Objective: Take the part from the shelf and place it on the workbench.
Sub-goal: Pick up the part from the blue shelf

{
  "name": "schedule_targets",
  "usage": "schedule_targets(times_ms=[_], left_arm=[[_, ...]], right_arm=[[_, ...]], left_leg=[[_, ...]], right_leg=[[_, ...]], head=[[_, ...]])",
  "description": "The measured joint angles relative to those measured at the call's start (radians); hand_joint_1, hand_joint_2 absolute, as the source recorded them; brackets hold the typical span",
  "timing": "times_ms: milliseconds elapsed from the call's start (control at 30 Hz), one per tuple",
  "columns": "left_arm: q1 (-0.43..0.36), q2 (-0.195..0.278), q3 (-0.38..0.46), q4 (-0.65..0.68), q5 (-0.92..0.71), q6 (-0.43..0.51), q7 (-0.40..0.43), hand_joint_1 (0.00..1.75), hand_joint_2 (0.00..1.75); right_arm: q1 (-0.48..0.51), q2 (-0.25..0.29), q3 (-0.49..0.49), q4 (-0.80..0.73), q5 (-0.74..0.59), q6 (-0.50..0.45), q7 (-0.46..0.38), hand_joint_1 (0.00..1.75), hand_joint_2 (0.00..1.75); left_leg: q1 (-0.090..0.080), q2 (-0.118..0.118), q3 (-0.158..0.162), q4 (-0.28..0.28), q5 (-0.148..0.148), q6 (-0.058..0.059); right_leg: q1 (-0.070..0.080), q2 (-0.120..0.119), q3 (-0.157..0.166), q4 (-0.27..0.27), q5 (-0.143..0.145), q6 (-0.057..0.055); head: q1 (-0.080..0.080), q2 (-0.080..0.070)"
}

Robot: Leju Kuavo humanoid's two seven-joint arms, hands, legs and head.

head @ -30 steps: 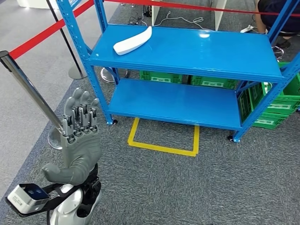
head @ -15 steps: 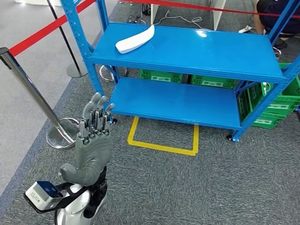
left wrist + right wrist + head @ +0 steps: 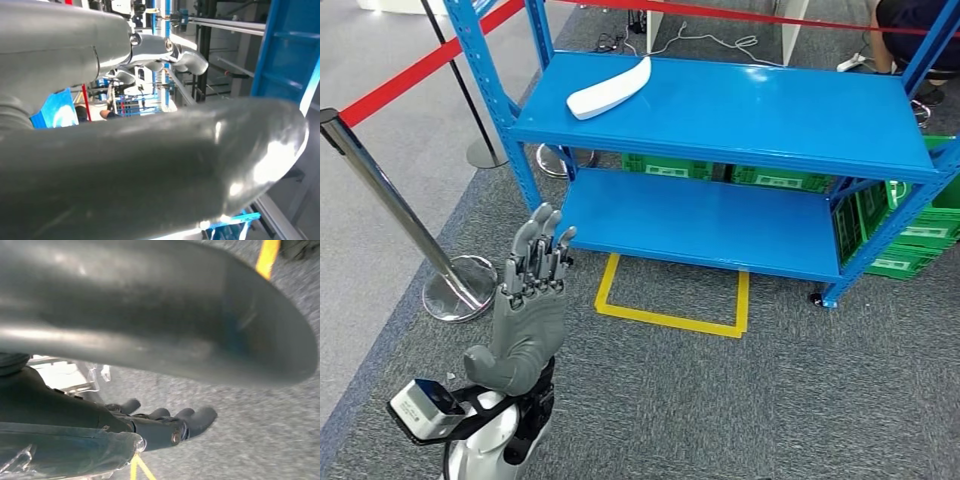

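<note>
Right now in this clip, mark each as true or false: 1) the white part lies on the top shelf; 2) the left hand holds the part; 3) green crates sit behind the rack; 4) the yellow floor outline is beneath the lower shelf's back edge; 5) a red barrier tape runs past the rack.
1) True: the white part lies near the left end of the blue rack's top shelf.
2) False: the left hand is raised and holds nothing, its fingers apart, far from the part.
3) True: green crates.
4) False: the yellow floor outline lies in front of the rack.
5) True: red barrier tape.
</note>
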State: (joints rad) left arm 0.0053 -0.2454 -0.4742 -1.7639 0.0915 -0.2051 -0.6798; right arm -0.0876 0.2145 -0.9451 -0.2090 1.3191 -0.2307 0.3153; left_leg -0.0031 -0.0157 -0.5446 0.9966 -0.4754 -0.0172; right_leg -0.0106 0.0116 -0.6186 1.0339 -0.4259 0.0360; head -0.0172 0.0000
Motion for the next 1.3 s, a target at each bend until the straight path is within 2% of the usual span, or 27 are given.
schedule_targets(times_ms=[67,100,167,200,233,267,333,367,433,533,600,667,700,733,767,833,867,900,933,1033,1067,1100,1133,1200,1233,1267,1300], left_arm=[[0.0,0.0,0.0,0.002,0.003,0.001,0.0,0.0,0.0],[0.0,0.001,0.0,0.003,0.004,0.002,0.0,0.0,0.0],[0.0,0.002,0.0,0.007,0.004,0.004,0.0,0.0,0.0],[0.0,0.002,0.0,0.009,0.004,0.004,0.0,0.0,0.0],[0.0,0.002,0.0,0.01,0.004,0.003,0.0,0.0,0.0],[0.001,0.002,0.0,0.011,0.005,0.001,0.0,0.0,0.0],[0.0,0.002,0.0,0.011,0.006,-0.001,0.0,0.0,0.0],[0.0,0.002,0.0,0.011,0.007,-0.002,0.0,0.0,0.0],[0.0,0.002,0.0,0.011,0.007,-0.003,0.0,0.0,0.0],[0.0,0.001,0.0,0.011,0.007,-0.003,0.0,0.0,0.0],[0.0,0.0,0.0,0.011,0.005,-0.004,0.0,0.0,0.0],[0.0,0.0,0.0,0.011,0.001,-0.004,0.0,0.0,0.0],[0.001,0.0,0.0,0.011,-0.001,-0.005,0.0,0.0,0.0],[0.001,0.0,0.0,0.011,-0.002,-0.007,0.0,0.0,0.0],[0.001,0.001,0.0,0.011,-0.002,-0.01,0.0,0.0,0.0],[0.001,0.001,0.0,0.011,-0.002,-0.019,0.0,0.0,0.0],[0.001,0.001,0.0,0.011,-0.001,-0.023,0.0,0.0,0.0],[0.001,0.001,0.0,0.011,0.0,-0.027,0.0,0.0,0.0],[0.001,0.002,0.0,0.011,0.003,-0.029,0.0,0.0,0.0],[0.001,0.002,0.0,0.013,0.011,-0.035,0.0,0.0,0.0],[0.0,0.002,0.0,0.013,0.014,-0.036,0.0,0.0,0.0],[0.0,0.002,0.0,0.014,0.016,-0.036,0.0,0.0,0.0],[0.0,0.002,0.0,0.014,0.017,-0.036,0.0,0.0,0.0],[0.002,0.002,0.001,0.017,0.019,-0.034,0.0,0.0,0.0],[0.003,0.003,0.001,0.019,0.021,-0.033,0.0,0.0,0.0],[0.003,0.003,0.002,0.021,0.023,-0.03,0.0,0.0,0.0],[0.004,0.002,0.002,0.022,0.026,-0.028,0.0,0.0,0.0]], right_arm=[[0.0,0.0,0.0,0.0,0.0,0.001,0.0,0.0,0.0],[-0.001,0.0,0.0,0.0,0.0,0.003,-0.001,0.0,0.0],[-0.001,0.0,0.0,0.0,0.001,0.006,-0.001,0.0,0.0],[-0.001,0.0,0.0,0.0,0.001,0.008,-0.001,0.0,0.0],[0.0,-0.001,0.0,0.0,0.002,0.009,-0.001,0.0,0.0],[0.0,-0.001,0.0,0.0,0.003,0.01,-0.001,0.0,0.0],[0.0,-0.001,0.0,0.0,0.003,0.012,-0.001,0.0,0.0],[0.0,-0.002,0.0,0.0,0.004,0.013,-0.001,0.0,0.0],[0.0,-0.002,0.0,0.0,0.004,0.013,-0.001,0.0,0.0],[0.0,-0.003,0.0,0.0,0.004,0.013,-0.001,0.0,0.0],[0.0,-0.003,0.0,0.0,0.005,0.013,-0.001,0.0,0.0],[0.0,-0.003,0.0,0.0,0.006,0.013,-0.001,0.0,0.0],[0.001,-0.003,0.0,0.0,0.008,0.013,-0.001,0.0,0.0],[0.001,-0.003,0.0,0.0,0.009,0.013,-0.002,0.0,0.0],[0.002,-0.003,0.0,0.0,0.011,0.014,-0.003,0.0,0.0],[0.001,-0.003,0.0,0.0,0.013,0.016,-0.005,0.0,0.0],[0.0,-0.003,0.0,0.0,0.014,0.017,-0.007,0.0,0.0],[-0.002,-0.003,0.0,0.0,0.015,0.018,-0.008,0.0,0.0],[-0.002,-0.003,0.001,0.0,0.015,0.019,-0.009,0.0,0.0],[-0.001,-0.004,0.0,0.0,0.014,0.02,-0.01,0.0,0.0],[0.0,-0.005,0.0,0.0,0.014,0.02,-0.01,0.0,0.0],[0.0,-0.005,0.0,0.0,0.014,0.019,-0.01,0.0,0.0],[0.0,-0.004,0.0,0.0,0.014,0.019,-0.01,0.0,0.0],[0.0,-0.004,0.0,0.0,0.014,0.019,-0.01,0.0,0.0],[0.001,-0.004,0.0,0.0,0.014,0.019,-0.01,0.0,0.0],[0.001,-0.004,0.0,0.0,0.013,0.019,-0.01,0.0,0.0],[0.001,-0.004,0.0,0.0,0.013,0.019,-0.01,0.0,0.0]], left_leg=[[0.001,0.002,-0.017,0.039,-0.029,-0.012],[0.003,0.003,-0.043,0.09,-0.056,-0.018],[0.005,0.004,-0.115,0.224,-0.111,-0.025],[0.007,0.004,-0.143,0.269,-0.119,-0.027],[0.008,0.004,-0.153,0.28,-0.108,-0.028],[0.01,0.004,-0.145,0.254,-0.079,-0.028],[0.014,0.007,-0.089,0.132,-0.006,-0.03],[0.015,0.006,-0.061,0.071,0.016,-0.028],[0.015,0.004,-0.035,0.01,0.028,-0.019],[0.014,0.003,-0.035,0.003,0.03,0.004],[0.015,0.004,-0.033,0.0,0.033,0.017],[0.012,0.004,-0.032,0.0,0.031,0.024],[0.011,0.004,-0.032,0.0,0.031,0.025],[0.009,0.004,-0.031,0.0,0.029,0.026],[0.008,0.003,-0.029,0.0,0.028,0.026],[0.008,0.001,-0.021,0.0,0.022,0.023],[0.006,0.0,-0.018,0.001,0.017,0.018],[0.004,0.0,-0.016,0.001,0.014,0.013],[0.003,0.0,-0.015,0.001,0.012,0.008],[0.005,0.001,-0.01,-0.002,0.004,-0.008],[0.005,0.002,-0.016,0.014,-0.005,-0.014],[0.006,0.004,-0.034,0.051,-0.023,-0.019],[0.006,0.005,-0.066,0.11,-0.047,-0.023],[0.007,0.005,-0.151,0.244,-0.09,-0.029],[0.007,0.005,-0.18,0.279,-0.089,-0.029],[0.007,0.005,-0.192,0.278,-0.065,-0.028],[0.007,0.005,-0.185,0.238,-0.021,-0.025]], right_leg=[[-0.004,-0.001,0.005,-0.006,0.0,-0.011],[-0.005,-0.002,0.006,-0.008,0.0,-0.014],[-0.006,-0.004,0.007,-0.008,-0.002,-0.018],[-0.006,-0.005,0.007,-0.008,-0.003,-0.019],[-0.007,-0.005,0.008,-0.008,-0.004,-0.019],[-0.008,-0.005,0.01,-0.008,-0.005,-0.018],[-0.01,-0.002,0.014,-0.007,-0.007,-0.012],[-0.009,0.0,0.013,-0.005,-0.008,-0.006],[-0.005,0.001,0.012,-0.006,-0.007,0.007],[-0.009,-0.001,0.008,-0.007,-0.01,0.024],[-0.01,-0.003,-0.022,0.06,-0.051,0.03],[-0.009,-0.004,-0.083,0.194,-0.114,0.031],[-0.008,-0.004,-0.11,0.25,-0.132,0.031],[-0.008,-0.004,-0.122,0.274,-0.131,0.03],[-0.007,-0.004,-0.115,0.259,-0.113,0.028],[-0.007,-0.004,-0.052,0.133,-0.048,0.023],[-0.007,-0.004,-0.017,0.068,-0.029,0.021],[-0.006,-0.004,0.008,0.022,-0.019,0.018],[-0.004,-0.003,0.02,0.002,-0.021,0.014],[-0.003,-0.001,0.028,-0.004,-0.03,-0.004],[-0.004,-0.001,0.033,-0.006,-0.032,-0.01],[-0.006,-0.002,0.039,-0.008,-0.035,-0.016],[-0.007,-0.003,0.045,-0.009,-0.037,-0.02],[-0.007,-0.005,0.054,-0.008,-0.044,-0.024],[-0.007,-0.004,0.06,-0.008,-0.048,-0.025],[-0.007,-0.003,0.066,-0.008,-0.054,-0.024],[-0.007,-0.001,0.075,-0.008,-0.061,-0.022]], head=[[-0.005,0.0],[-0.007,0.0],[-0.01,0.0],[-0.01,0.0],[-0.01,0.0],[-0.01,0.0],[-0.01,0.0],[-0.011,0.0],[-0.01,0.0],[-0.006,0.0],[-0.001,0.0],[0.004,0.0],[0.004,0.0],[0.004,0.0],[0.004,0.0],[0.004,0.0],[0.004,0.0],[0.004,0.0],[0.002,0.0],[0.0,0.0],[-0.002,0.0],[-0.004,0.0],[-0.006,0.0],[-0.008,0.0],[-0.008,0.0],[-0.008,0.0],[-0.008,0.0]])
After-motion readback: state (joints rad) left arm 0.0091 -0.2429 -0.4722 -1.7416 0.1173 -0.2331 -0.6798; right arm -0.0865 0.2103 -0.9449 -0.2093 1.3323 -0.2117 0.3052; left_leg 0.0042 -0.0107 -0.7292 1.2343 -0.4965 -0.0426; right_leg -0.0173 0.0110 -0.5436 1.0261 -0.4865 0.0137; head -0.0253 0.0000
